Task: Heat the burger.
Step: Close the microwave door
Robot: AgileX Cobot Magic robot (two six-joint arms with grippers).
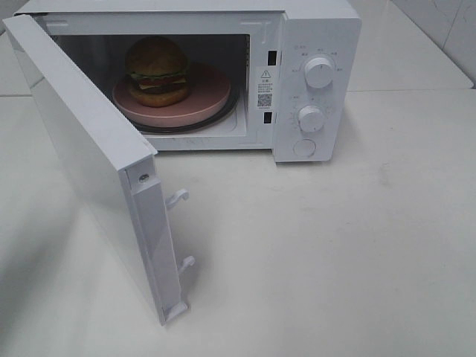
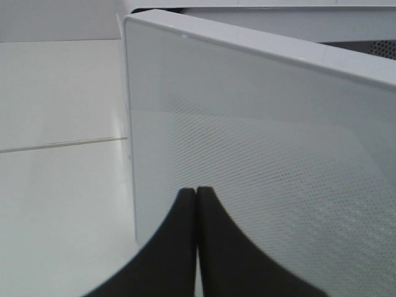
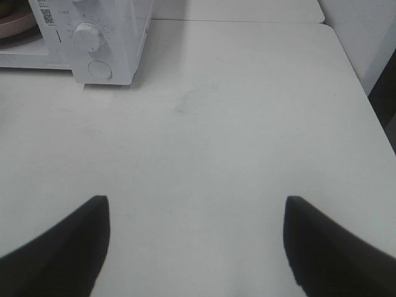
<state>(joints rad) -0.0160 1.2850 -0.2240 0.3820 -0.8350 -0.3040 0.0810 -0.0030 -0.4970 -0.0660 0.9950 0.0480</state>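
The burger (image 1: 157, 71) sat on its pink plate (image 1: 212, 100) inside the microwave (image 1: 316, 30) at the far edge of the bench (image 1: 335, 245), loading apparently done, while shutting the open door (image 1: 82, 149) and turning the dial (image 1: 320, 72) were yet to do; left fingers (image 2: 173, 247) pressed together near the door, right fingers (image 3: 62, 241) spread, empty.

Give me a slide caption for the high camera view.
Burger on pink plate inside the microwave, door wide open.
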